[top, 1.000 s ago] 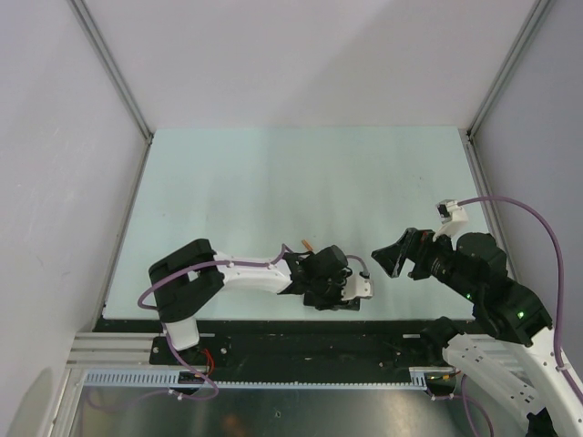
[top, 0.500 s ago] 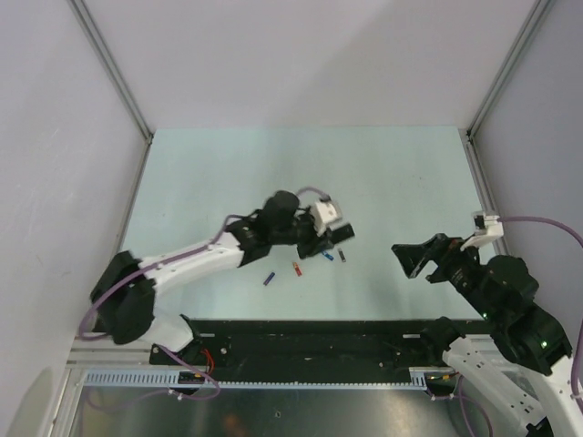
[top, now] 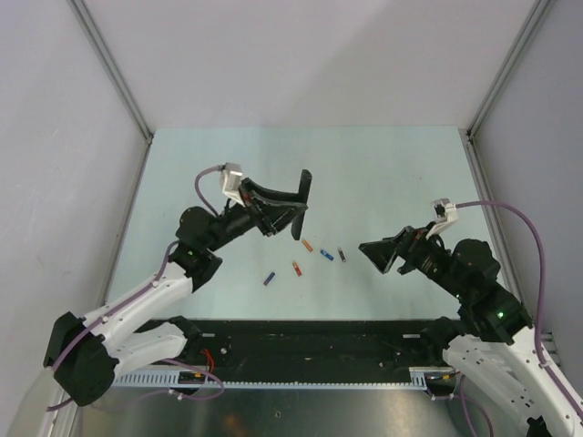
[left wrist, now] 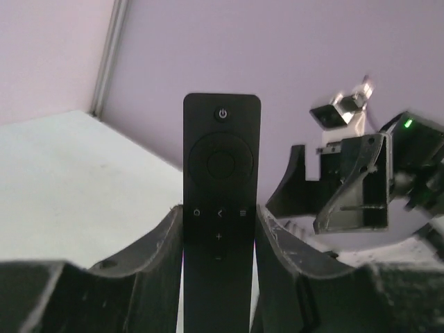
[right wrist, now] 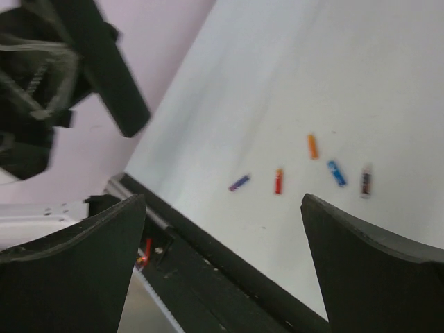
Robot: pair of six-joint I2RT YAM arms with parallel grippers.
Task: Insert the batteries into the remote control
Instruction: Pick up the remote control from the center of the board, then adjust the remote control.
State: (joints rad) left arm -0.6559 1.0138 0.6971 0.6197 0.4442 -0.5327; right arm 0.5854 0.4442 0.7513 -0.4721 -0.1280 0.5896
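Pale table (top: 383, 173) beneath; left fingers (left wrist: 158, 244) around remote control (left wrist: 220, 201), right fingers (right wrist: 83, 263) wide, empty.

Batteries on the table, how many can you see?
5, all loose on the table: an orange battery, a blue battery, a dark grey battery, a red battery, a purple battery. Any inside the remote would be hidden.

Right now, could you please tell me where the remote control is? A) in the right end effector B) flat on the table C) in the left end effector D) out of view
C: the remote control sits clamped in the left end effector, while the right end effector is open and empty.
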